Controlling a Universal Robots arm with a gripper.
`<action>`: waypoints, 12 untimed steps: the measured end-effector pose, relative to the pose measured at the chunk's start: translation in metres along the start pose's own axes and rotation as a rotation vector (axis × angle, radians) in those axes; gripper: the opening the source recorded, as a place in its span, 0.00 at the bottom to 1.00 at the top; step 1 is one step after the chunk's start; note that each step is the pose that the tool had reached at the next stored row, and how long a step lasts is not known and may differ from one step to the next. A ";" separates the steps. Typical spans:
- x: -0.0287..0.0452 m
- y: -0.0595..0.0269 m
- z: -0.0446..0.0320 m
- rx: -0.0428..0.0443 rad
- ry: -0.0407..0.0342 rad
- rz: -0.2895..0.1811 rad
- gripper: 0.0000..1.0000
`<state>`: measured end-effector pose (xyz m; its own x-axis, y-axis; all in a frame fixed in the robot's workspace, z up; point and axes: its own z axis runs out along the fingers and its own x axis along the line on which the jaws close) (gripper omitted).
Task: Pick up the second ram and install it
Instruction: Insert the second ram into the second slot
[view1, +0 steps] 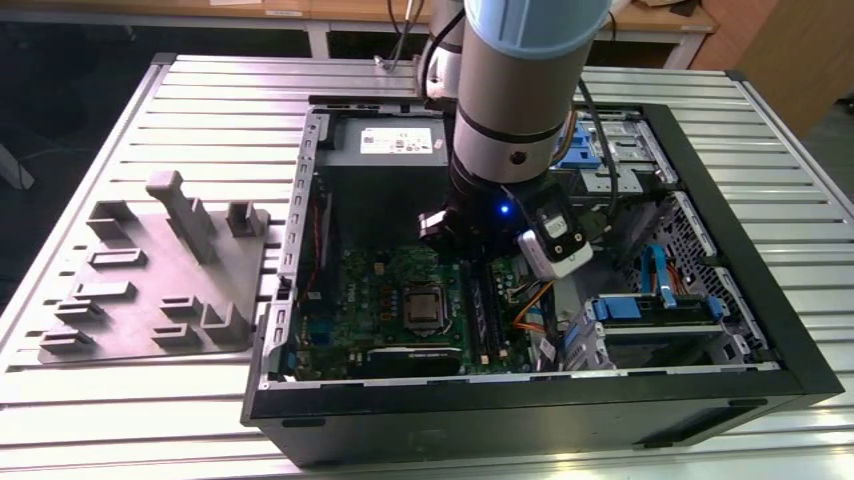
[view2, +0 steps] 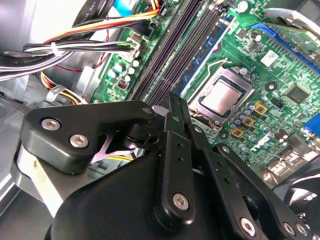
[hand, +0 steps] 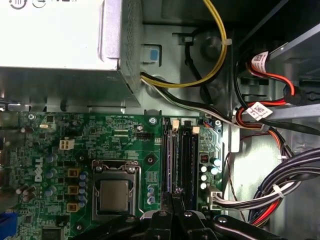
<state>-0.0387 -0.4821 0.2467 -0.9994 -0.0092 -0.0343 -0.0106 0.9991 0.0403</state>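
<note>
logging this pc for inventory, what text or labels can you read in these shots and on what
White sticker on the power supply: too small to read.
White tags on the red cables: blurred.
Green board: a white logo, other markings too small.

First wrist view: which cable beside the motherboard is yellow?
The yellow cable curving out from beside the silver power supply; the others nearby are a red cable and a black bundle.
</note>
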 end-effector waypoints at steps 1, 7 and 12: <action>0.0000 0.0000 0.0001 -0.0002 -0.0001 0.000 0.11; 0.0001 -0.0003 0.0038 -0.0002 0.0000 0.000 0.11; -0.0026 -0.0004 0.0051 -0.0006 0.0000 0.000 0.11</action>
<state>-0.0360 -0.4823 0.2417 -0.9994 -0.0093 -0.0343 -0.0107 0.9991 0.0408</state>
